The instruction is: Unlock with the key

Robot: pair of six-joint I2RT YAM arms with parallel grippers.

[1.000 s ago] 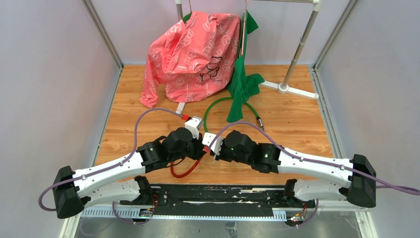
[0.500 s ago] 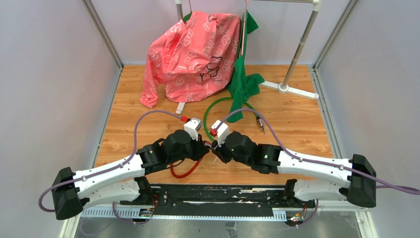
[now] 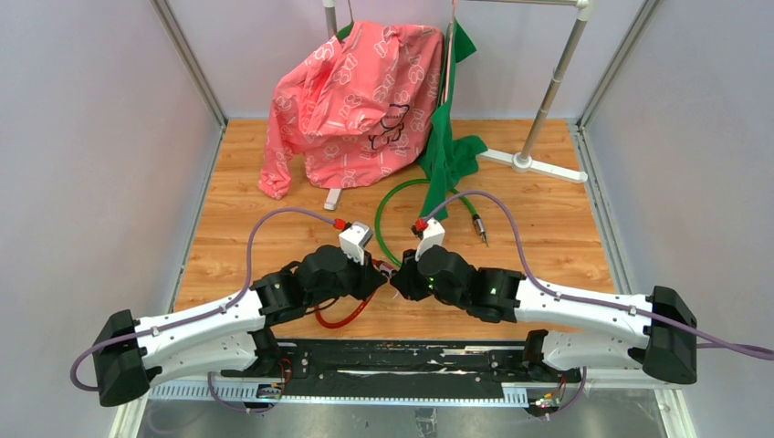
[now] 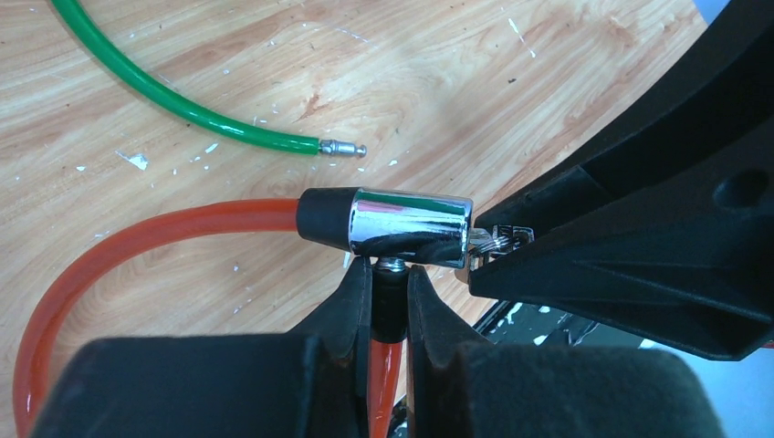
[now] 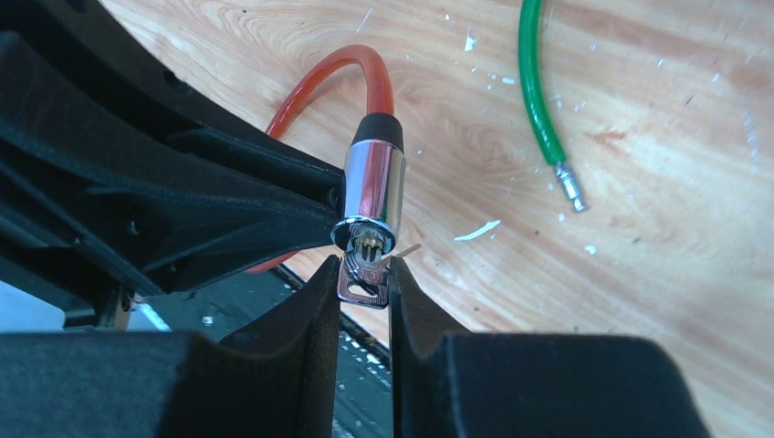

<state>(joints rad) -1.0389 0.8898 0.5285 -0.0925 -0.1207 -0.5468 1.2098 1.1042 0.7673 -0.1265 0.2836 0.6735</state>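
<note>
A chrome lock cylinder [image 4: 411, 226] with a black collar joins an orange cable [image 4: 137, 239]. My left gripper [image 4: 391, 278] is shut on the cable's black end plug just under the cylinder. In the right wrist view the cylinder [image 5: 374, 193] points at the camera with a small silver key [image 5: 363, 281] in its face. My right gripper [image 5: 363, 278] is shut on the key's head. In the top view both grippers meet near the table's front middle [image 3: 391, 274], with the orange cable [image 3: 339, 319] looping below them.
A green cable [image 3: 392, 196] with a bare metal tip [image 4: 342, 147] curves across the wooden table [image 3: 548, 228]. A pink garment [image 3: 351, 91] and a green cloth [image 3: 447, 151] hang from a white rack [image 3: 548, 100] at the back. A black rail [image 3: 392, 360] runs along the near edge.
My right wrist has rolled over the last second, its white camera block swinging up and to the right, while the left wrist shifted slightly. The grippers stay together at the lock.
</note>
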